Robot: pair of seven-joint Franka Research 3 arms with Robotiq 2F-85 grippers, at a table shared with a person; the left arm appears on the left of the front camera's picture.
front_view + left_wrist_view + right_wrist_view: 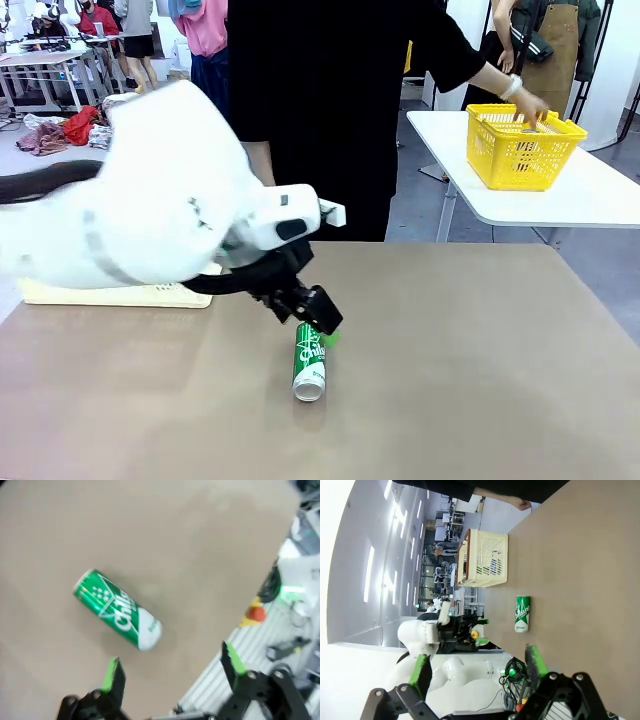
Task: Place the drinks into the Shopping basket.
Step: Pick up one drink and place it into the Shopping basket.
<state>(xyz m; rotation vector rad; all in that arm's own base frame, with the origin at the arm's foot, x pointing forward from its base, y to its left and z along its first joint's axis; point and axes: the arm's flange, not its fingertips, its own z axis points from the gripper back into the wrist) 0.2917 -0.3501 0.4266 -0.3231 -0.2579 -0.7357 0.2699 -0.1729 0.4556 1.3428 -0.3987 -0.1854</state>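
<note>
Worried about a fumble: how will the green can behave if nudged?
The green can lies on its side on the flat table, so a sideways nudge would probably roll it. Its smooth metal wall looks slippery for the open left gripper. Likely stiff, though a hard squeeze might dent it.

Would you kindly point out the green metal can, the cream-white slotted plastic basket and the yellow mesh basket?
green metal can [311, 362], front view, printed side.
cream-white slotted plastic basket [487, 552], right wrist view, slotted side wall.
yellow mesh basket [520, 155], front view, near mesh wall.
</note>
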